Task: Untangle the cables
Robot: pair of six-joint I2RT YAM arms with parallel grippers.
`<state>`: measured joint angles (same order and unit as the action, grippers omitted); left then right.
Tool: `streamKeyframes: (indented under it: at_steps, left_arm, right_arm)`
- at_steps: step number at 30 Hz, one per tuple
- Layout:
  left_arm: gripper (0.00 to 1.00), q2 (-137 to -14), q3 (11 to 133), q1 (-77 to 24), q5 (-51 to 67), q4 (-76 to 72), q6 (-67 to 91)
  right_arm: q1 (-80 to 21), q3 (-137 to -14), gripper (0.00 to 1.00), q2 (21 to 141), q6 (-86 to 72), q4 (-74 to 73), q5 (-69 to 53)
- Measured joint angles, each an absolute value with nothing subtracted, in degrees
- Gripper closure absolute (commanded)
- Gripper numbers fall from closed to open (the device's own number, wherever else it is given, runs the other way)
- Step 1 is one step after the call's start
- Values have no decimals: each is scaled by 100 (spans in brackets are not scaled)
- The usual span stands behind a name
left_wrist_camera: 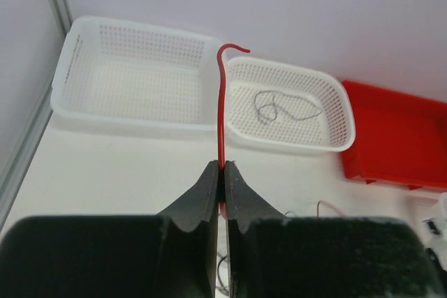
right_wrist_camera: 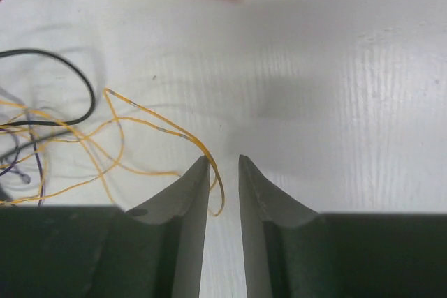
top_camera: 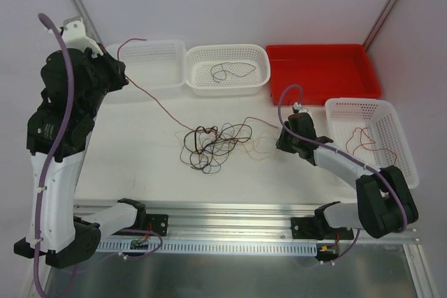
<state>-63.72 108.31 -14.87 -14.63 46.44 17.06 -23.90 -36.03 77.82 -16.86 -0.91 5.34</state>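
A tangle of black, yellow and dark thin cables (top_camera: 213, 146) lies mid-table. A red cable (top_camera: 150, 99) runs taut from the tangle up and left to my left gripper (top_camera: 117, 68), which is raised beside the left basket. In the left wrist view the left gripper (left_wrist_camera: 222, 167) is shut on the red cable (left_wrist_camera: 221, 102), whose hooked end sticks up beyond the fingertips. My right gripper (top_camera: 279, 142) is low at the tangle's right edge. In the right wrist view the right gripper (right_wrist_camera: 223, 162) is open, and a loop of yellow cable (right_wrist_camera: 140, 113) reaches between its jaws.
An empty white basket (top_camera: 150, 87) stands at the back left. Next to it a second white basket (top_camera: 260, 82) holds a grey cable (top_camera: 227, 69). A red tray (top_camera: 321, 68) is at the back right. A white basket (top_camera: 401, 151) on the right holds a red cable (top_camera: 363, 137).
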Motion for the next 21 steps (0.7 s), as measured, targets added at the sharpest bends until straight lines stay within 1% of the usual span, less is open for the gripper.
streamKeyframes:
  at_steps: [4,6,9,10,12,13,15,16,19,20,21]
  left_arm:
    - [100,-6241,9808,-1437,-1579,4619,1702]
    - [100,-6184,9266,-1413,-1588,4644,1712]
    - [100,-6117,8322,-1382,-1577,4617,1761]
    - [99,-6095,7972,-1378,-1581,4574,1793]
    - [92,-6082,7295,-1365,-1625,4550,1872]
    - [87,-6066,6956,-1334,-1651,4528,1905]
    - [80,-6064,6420,-1253,-1669,4539,1964]
    - [70,-6064,6165,-1214,-1664,4532,1992]
    - [47,-6075,5645,-1151,-1553,4576,2016]
    - [35,-6075,5555,-1151,-1468,4587,2018]
    - [31,-6077,5507,-1153,-1358,4584,1988]
  right_arm:
    - [-2322,-3623,74,7185,-1450,-521,508]
    - [-2324,-3682,71,6934,-1341,-742,451]
    - [-2324,-3918,58,6630,-1170,-1109,349]
    - [-2329,-4005,50,6549,-1103,-1229,296]
    - [-2379,-4158,44,6383,-978,-1435,231]
    - [-2429,-4226,40,6300,-921,-1551,213]
    - [-2565,-4333,37,6160,-801,-1741,193]
    - [-2674,-4379,35,6082,-749,-1839,183]
    - [-2993,-4442,30,5859,-617,-2091,126]
    - [-3063,-4445,30,5800,-585,-2150,108]
    - [-3155,-4447,28,5734,-543,-2211,64]
